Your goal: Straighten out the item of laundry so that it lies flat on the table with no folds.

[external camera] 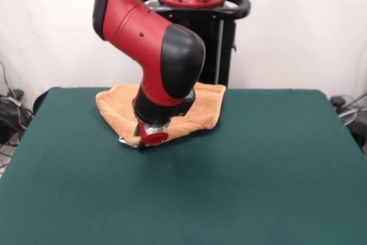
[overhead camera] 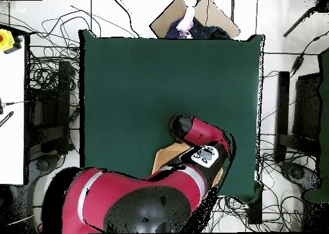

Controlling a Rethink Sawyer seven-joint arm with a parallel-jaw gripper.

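The orange-tan towel (external camera: 205, 107) lies rumpled and folded over at the far side of the green table (external camera: 258, 170), close to the pedestal. The red and black arm comes down over it and hides its middle. My gripper (external camera: 139, 141) is down at the towel's near edge, at table level, touching or just above the cloth. In the overhead view only strips of the towel (overhead camera: 164, 158) show beside the arm, near the table's (overhead camera: 160, 77) bottom edge; the gripper is hidden under the wrist there.
The black pedestal (external camera: 221, 38) stands right behind the towel. Cables (overhead camera: 48, 83) lie on the floor on both sides of the table. A brown cardboard piece (overhead camera: 170, 19) sits beyond the table's top edge in the overhead view.
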